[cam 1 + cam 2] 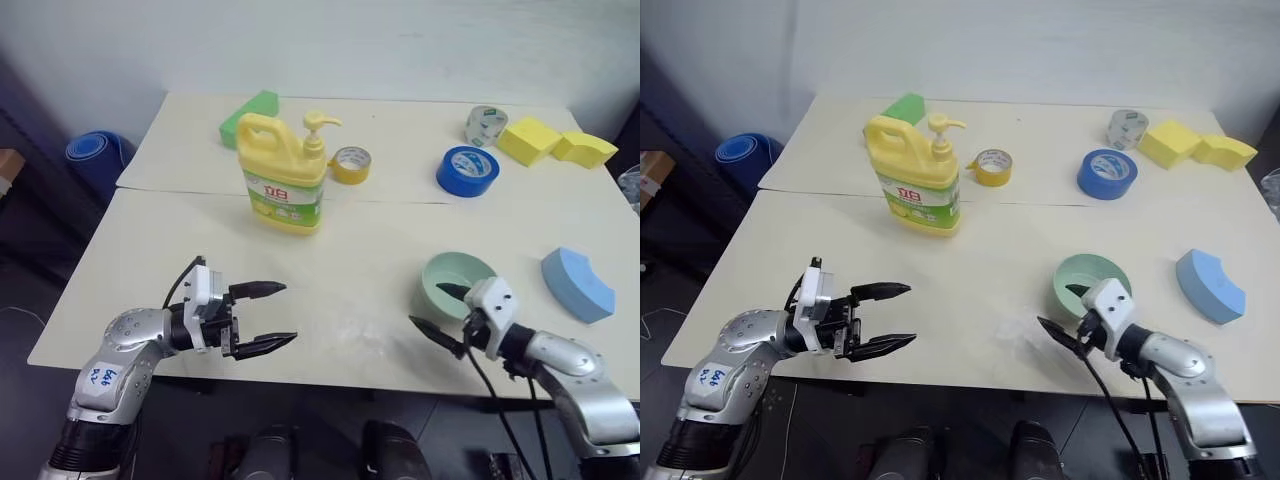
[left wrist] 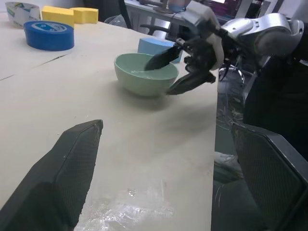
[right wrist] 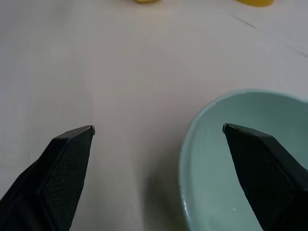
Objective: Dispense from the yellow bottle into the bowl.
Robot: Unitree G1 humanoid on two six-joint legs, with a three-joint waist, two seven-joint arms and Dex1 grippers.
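One yellow bottle (image 1: 283, 175), one bowl (image 1: 457, 281). Tape rolls: three – yellow (image 1: 350, 164), blue (image 1: 468, 171), pale (image 1: 486, 125). Sponges: two yellow (image 1: 529, 139) (image 1: 586, 149), one blue (image 1: 577, 284), one green (image 1: 250, 117). Tools: none.

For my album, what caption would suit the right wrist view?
Open right gripper straddling the near rim of the pale mint-green round bowl on the cream table.

Large yellow bottle (image 1: 284, 180) with handle, pump nozzle and green-and-white label, upright on the bench (image 1: 340, 270), small pale mint-green bowl (image 1: 452, 280), upright, well apart nearer the front edge
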